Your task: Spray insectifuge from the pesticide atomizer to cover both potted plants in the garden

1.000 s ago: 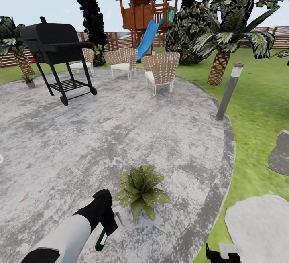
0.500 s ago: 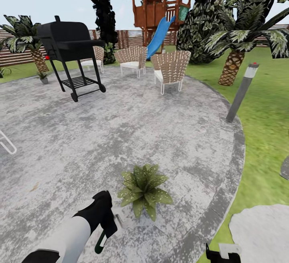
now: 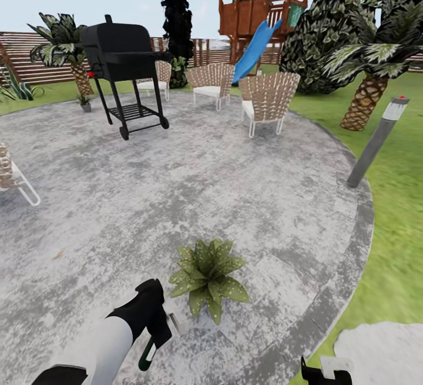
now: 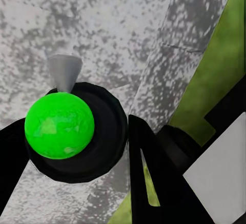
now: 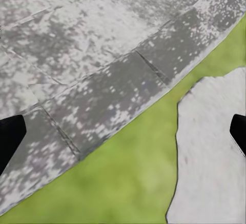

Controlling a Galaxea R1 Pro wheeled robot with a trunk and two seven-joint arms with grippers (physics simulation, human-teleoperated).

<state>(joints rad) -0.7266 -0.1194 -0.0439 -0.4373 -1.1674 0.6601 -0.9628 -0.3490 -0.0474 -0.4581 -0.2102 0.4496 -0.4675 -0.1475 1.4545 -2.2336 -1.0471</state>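
One potted plant (image 3: 207, 276), a low rosette of speckled green leaves, sits on the round grey stone patio (image 3: 247, 197) of the garden. My left gripper (image 3: 154, 338) hangs just left of it and nearer to me, shut on the pesticide atomizer (image 3: 145, 357), a slim dark green bottle with a white band. In the left wrist view the atomizer (image 4: 61, 126) appears end-on between the black fingers (image 4: 148, 172), with a grey nozzle cone. My right gripper (image 3: 326, 370) is low at the right, open over the patio's edge (image 5: 102, 101) and the lawn (image 5: 118, 183).
A black grill (image 3: 123, 56), three wicker chairs (image 3: 267, 100) and another chair's leg (image 3: 17, 182) stand on the patio. A grey lamp post (image 3: 376, 141), palms (image 3: 367, 79), a wooden playhouse with a blue slide (image 3: 255, 47), the fence (image 3: 29, 59) and a stepping stone (image 3: 382, 350) surround it.
The whole picture has slid to the right, so the camera has turned left. A chair's leg and more fence have come in at the left. Both arms keep their places in the picture.
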